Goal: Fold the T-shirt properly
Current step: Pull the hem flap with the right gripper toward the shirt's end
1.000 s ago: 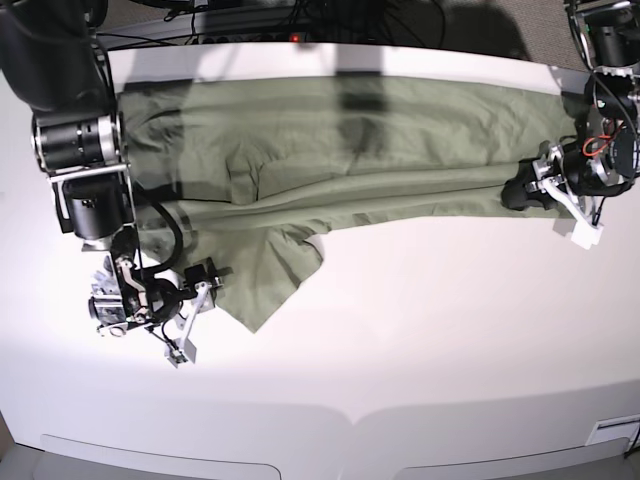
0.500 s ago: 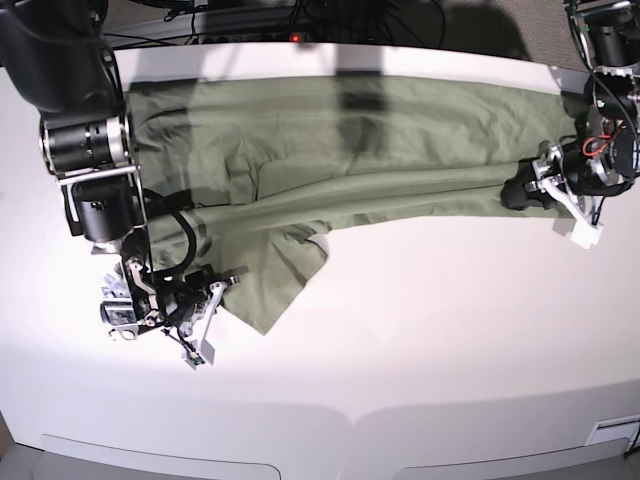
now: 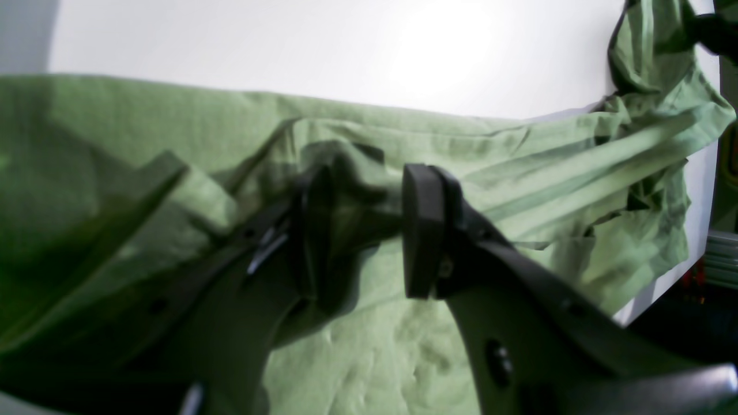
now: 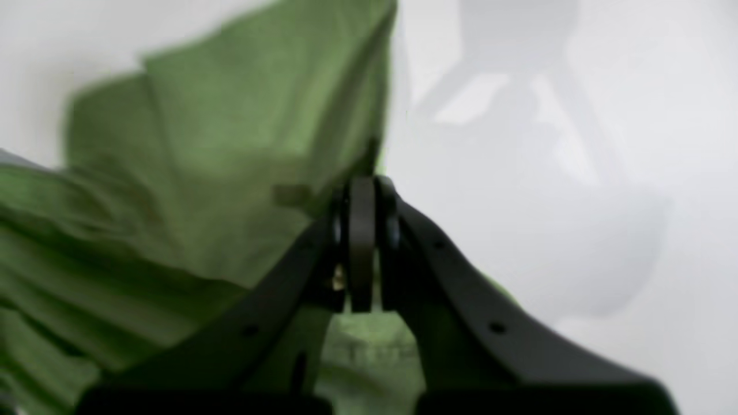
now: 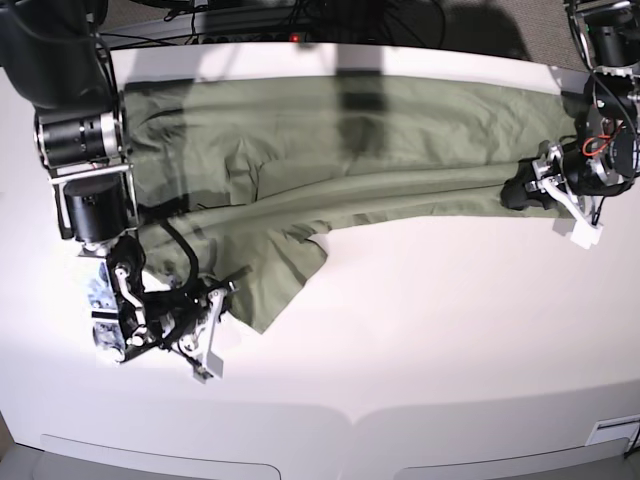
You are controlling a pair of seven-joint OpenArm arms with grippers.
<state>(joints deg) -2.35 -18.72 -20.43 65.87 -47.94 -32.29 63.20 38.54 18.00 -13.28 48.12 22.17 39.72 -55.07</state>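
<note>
The olive-green T-shirt (image 5: pixel 350 140) lies wrinkled in a long band across the back of the white table, with one flap (image 5: pixel 280 275) hanging toward the front left. My right gripper (image 5: pixel 222 298) is at that flap's lower edge. In the right wrist view its pads are pressed together (image 4: pixel 362 230) with the T-shirt's (image 4: pixel 230 144) edge pinched at the tips. My left gripper (image 5: pixel 522 193) is at the cloth's right end. In the left wrist view the left gripper's (image 3: pixel 366 230) two pads stand apart over the T-shirt, with nothing clamped between them.
The bare white table (image 5: pixel 420 330) stretches in front of the shirt. Dark cables and equipment (image 5: pixel 300 20) run along the back edge. The right arm's black motor housing (image 5: pixel 85 150) stands over the shirt's left end. The table's right edge is close behind the left gripper.
My right gripper slid right to the flap's edge and shut on it, and the flap's edge has shifted slightly. The left gripper has stayed part open and in place.
</note>
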